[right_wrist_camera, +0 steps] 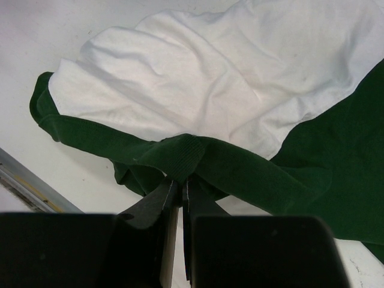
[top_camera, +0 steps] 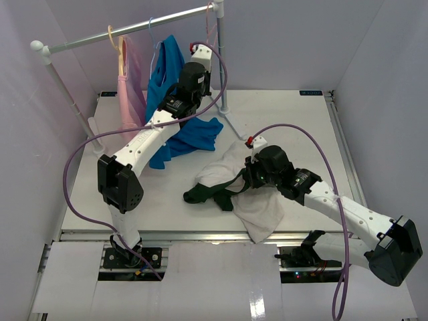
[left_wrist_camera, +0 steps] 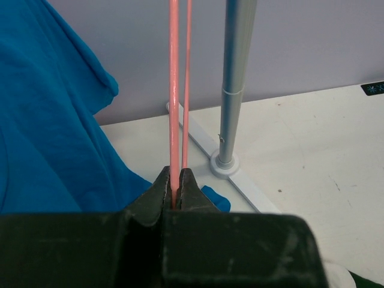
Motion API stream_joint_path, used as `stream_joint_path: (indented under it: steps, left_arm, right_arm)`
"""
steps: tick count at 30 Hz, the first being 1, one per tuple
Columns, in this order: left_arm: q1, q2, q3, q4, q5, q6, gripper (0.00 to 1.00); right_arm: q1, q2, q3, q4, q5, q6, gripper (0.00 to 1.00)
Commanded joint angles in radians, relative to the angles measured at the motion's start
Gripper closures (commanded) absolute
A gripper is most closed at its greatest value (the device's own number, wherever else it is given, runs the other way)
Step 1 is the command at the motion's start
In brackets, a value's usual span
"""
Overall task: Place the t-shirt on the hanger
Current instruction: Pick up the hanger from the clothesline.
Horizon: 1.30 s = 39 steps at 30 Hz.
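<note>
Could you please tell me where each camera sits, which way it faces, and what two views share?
Top external: above and behind the arms, looking down on the table, clothes rail, left arm and right arm.
Left wrist: on the left arm, looking along the left gripper, shut on the hanger, toward the blue shirt.
Right wrist: on the right arm, looking down past the right gripper, shut on the t-shirt.
Shared: top external and right wrist both show the t-shirt.

Hanger top out of frame
</note>
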Motion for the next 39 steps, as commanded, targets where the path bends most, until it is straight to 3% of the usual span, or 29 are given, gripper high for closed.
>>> stream_joint_path:
  steps: [1, 14, 20, 31, 35, 39]
  left_arm:
    - [0.002, -0.100, 0.034, 0.013, -0.059, 0.001, 1.00]
    - [0.000, -0.188, -0.025, -0.022, -0.048, -0.013, 1.00]
    - [0.000, -0.276, -0.166, -0.055, -0.002, -0.032, 1.00]
    - [-0.027, -0.574, -0.514, -0.129, -0.024, -0.213, 1.00]
    - [-0.035, -0.698, -0.630, -0.187, 0.053, -0.253, 1.00]
    - [-0.049, -0.817, -0.747, -0.273, 0.261, -0.285, 1.00]
  right_arm:
    - [-0.002, -0.038, -0.016, 0.041, 0.019, -0.012, 0.92]
    - [-0.002, -0.035, -0.019, 0.051, 0.007, -0.012, 0.92]
    - [-0.002, -0.057, -0.028, 0.061, 0.009, -0.005, 0.92]
    - [-0.004, -0.041, -0.027, 0.058, 0.044, 0.004, 0.92]
    - [-0.010, -0.014, -0.018, 0.048, 0.069, 0.019, 0.92]
    - [-0.074, 0.036, 0.027, 0.000, 0.088, 0.051, 0.92]
